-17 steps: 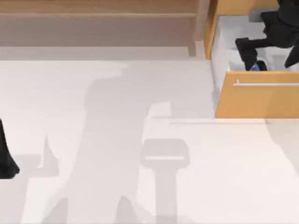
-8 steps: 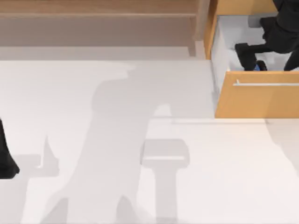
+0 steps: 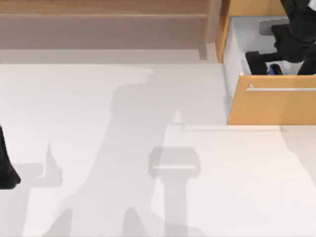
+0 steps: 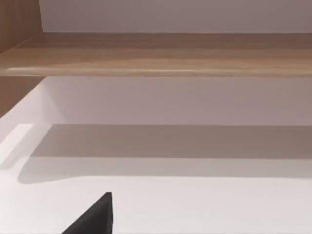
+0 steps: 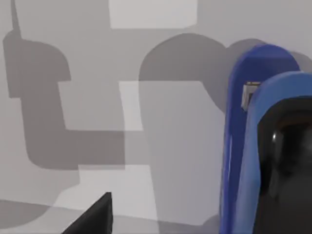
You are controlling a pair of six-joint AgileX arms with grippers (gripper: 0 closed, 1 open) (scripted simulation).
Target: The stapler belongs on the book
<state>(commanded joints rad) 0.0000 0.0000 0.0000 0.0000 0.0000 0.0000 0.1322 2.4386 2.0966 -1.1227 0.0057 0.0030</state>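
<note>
White table (image 3: 148,148); an open drawer (image 3: 271,106) at upper right holds the stapler (image 3: 271,70), its long axis upright in my right wrist view. My right gripper (image 3: 261,61) reaches in, fingers unclear. Left arm (image 3: 6,168) parked at left edge.

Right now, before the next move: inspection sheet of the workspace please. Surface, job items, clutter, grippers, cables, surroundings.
Surface: plain white table, crossed by arm shadows.
Job's things: small blue stapler with a black part sits inside the open white-lined drawer with an orange wooden front, at the table's far right; it fills the side of the right wrist view. Book: nothing seen.
Clutter: nothing seen.
Grippers: right gripper is down in the drawer at the stapler. Left arm is parked at the table's left edge.
Cables: nothing seen.
Surroundings: wooden shelf along the far edge, beside the drawer.
</note>
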